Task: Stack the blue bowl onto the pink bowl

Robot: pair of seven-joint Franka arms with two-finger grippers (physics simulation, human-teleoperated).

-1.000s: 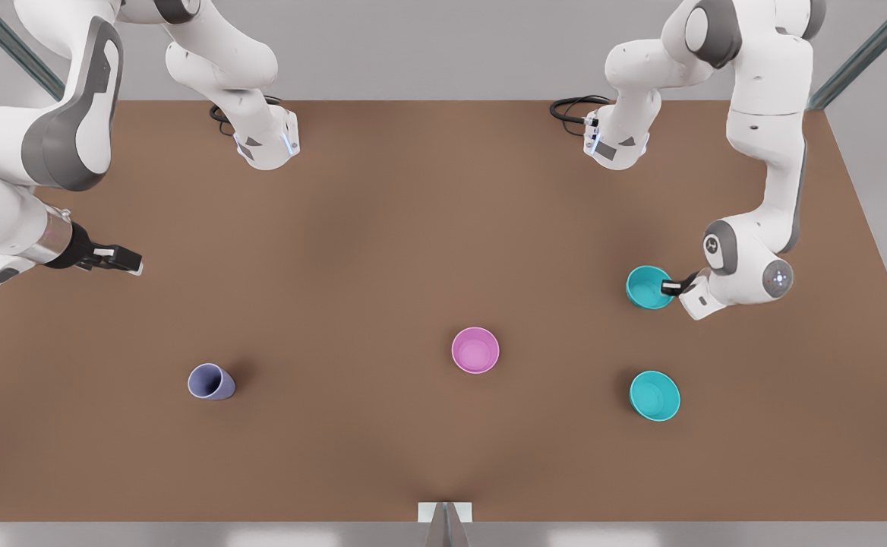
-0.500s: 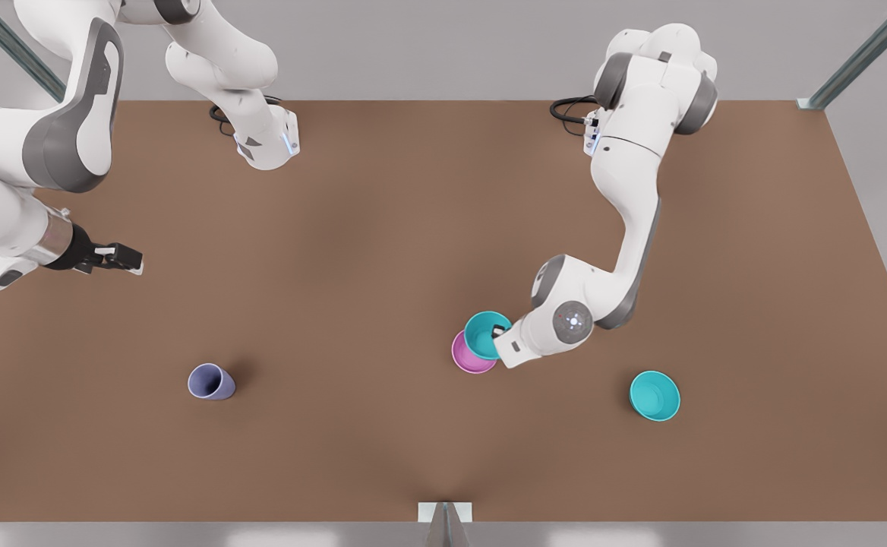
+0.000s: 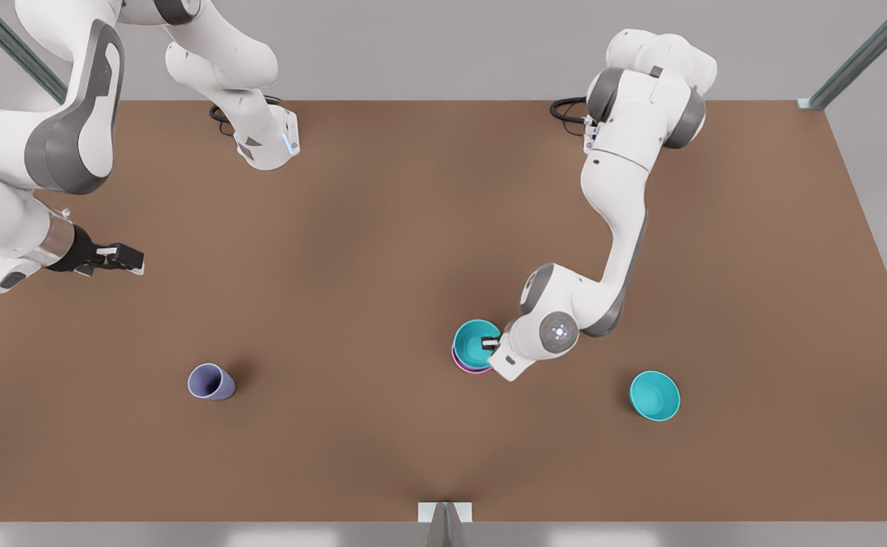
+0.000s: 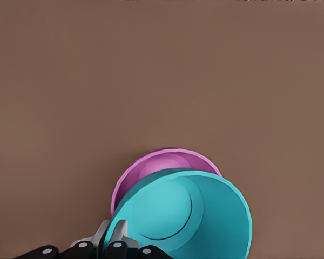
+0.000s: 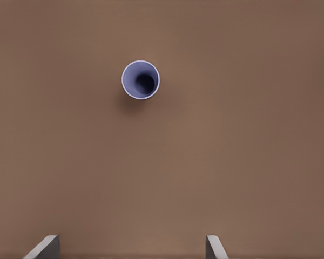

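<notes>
On the front view's left I have the right gripper (image 3: 123,259) waiting above the table (image 3: 383,228), well apart from both bowls; its wrist camera shows the fingertips (image 5: 43,247) spread wide with nothing between them, looking down at the cup (image 5: 140,80). In the front view that cup (image 3: 210,381) stands upright, off on its own.

Moving right, the blue bowl (image 3: 477,342) hangs almost straight over the pink bowl (image 3: 465,367), of which I see just a thin crescent along the near rim. From the left wrist camera the blue bowl (image 4: 189,213) is mouth-up and somewhat tilted, with the pink bowl (image 4: 151,170) peeking out beyond it, so the two are nearly but not quite concentric. A bowl has no long axis to line up; what counts is that its opening faces up and its centre sits over the pink one.

The left gripper (image 3: 491,343) pinches the blue bowl's rim on the side toward the front view's right, one finger (image 4: 117,237) inside the wall. I judge the next move to be a small centring shift, then straight down and release. I can't tell whether the bowls touch yet.

Farther right, the second teal bowl (image 3: 654,395) sits untouched.
</notes>
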